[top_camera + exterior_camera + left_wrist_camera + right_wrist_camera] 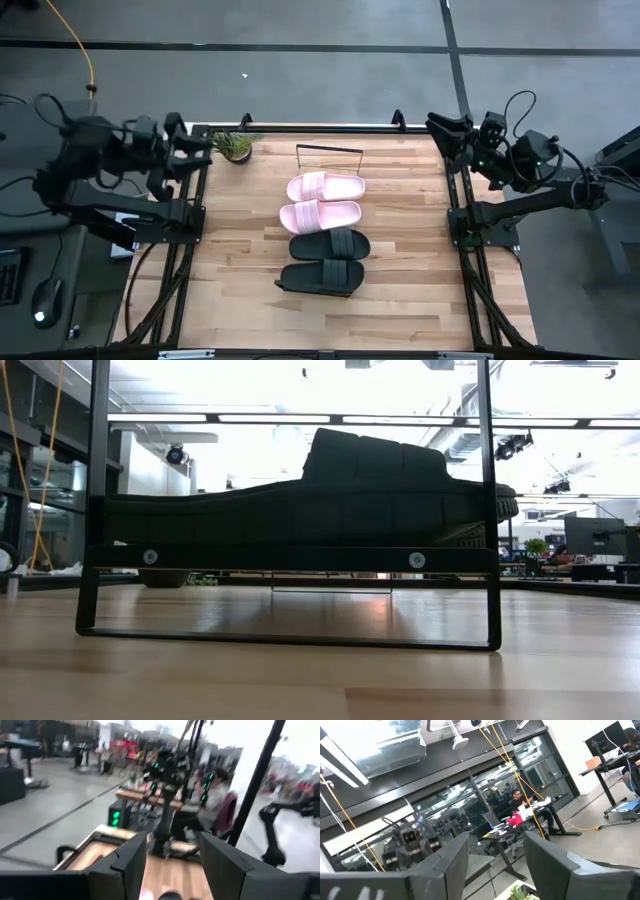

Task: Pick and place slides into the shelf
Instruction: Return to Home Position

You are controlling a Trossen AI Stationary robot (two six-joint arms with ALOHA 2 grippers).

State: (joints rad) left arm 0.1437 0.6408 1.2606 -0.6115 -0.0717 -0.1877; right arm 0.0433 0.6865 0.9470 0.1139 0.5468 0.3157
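Note:
Four slides lie in a row down the middle of the table, soles down: two pale pink (325,186) (320,214) toward the far side, two black (330,244) (320,277) toward the near side. In the low view the nearest black slide (330,500) rests on the shelf's black frame (290,558), raised above the tabletop. The frame's far wire end (330,149) shows beyond the pink pair. My left gripper (195,150) (172,870) hovers open at the table's far left edge. My right gripper (442,132) (495,870) hovers open at the far right edge. Neither touches anything.
A small potted plant (235,146) (521,892) stands at the table's far left corner, close to my left gripper. Bare wood (240,260) lies on both sides of the row of slides. People sit at desks beyond the table (210,800) (517,797).

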